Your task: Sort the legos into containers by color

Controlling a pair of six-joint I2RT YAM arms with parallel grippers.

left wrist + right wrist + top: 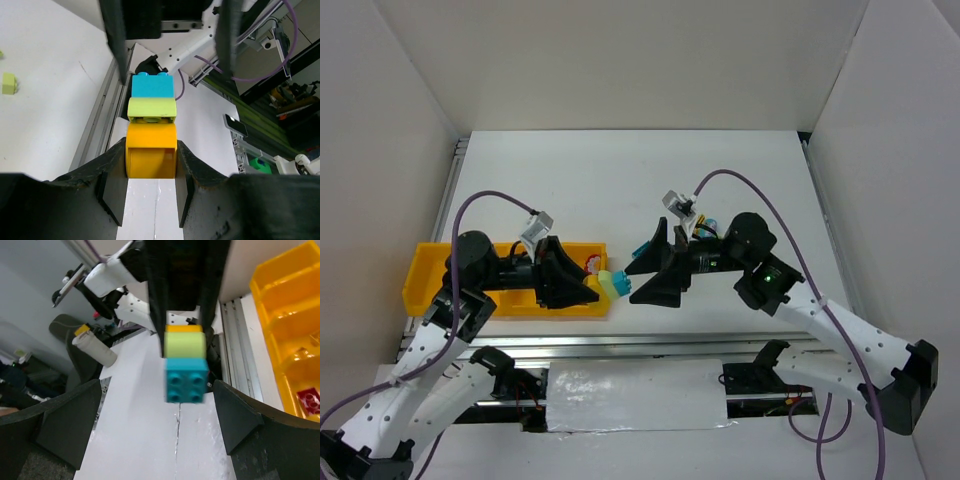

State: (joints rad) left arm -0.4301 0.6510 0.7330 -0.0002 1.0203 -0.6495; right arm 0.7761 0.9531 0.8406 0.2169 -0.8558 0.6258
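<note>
From above, the left tool (588,288) pinches the yellow end of a three-brick stack (608,284), held just beside the right end of the yellow tray (420,275), where a red brick (592,264) lies in the end compartment. The right tool (634,275) faces the stack with its fingers spread. In the left wrist view, the yellow brick (151,157) sits clamped between the pads, with the light green brick (151,109) and teal brick (152,86) stacked beyond it, and a loose light green brick (8,83) lies on the bench (50,55) far left. The right wrist view shows the teal studs facing the camera, off-centre in the gap between that tool's wide-apart fingers and touching neither.
</note>
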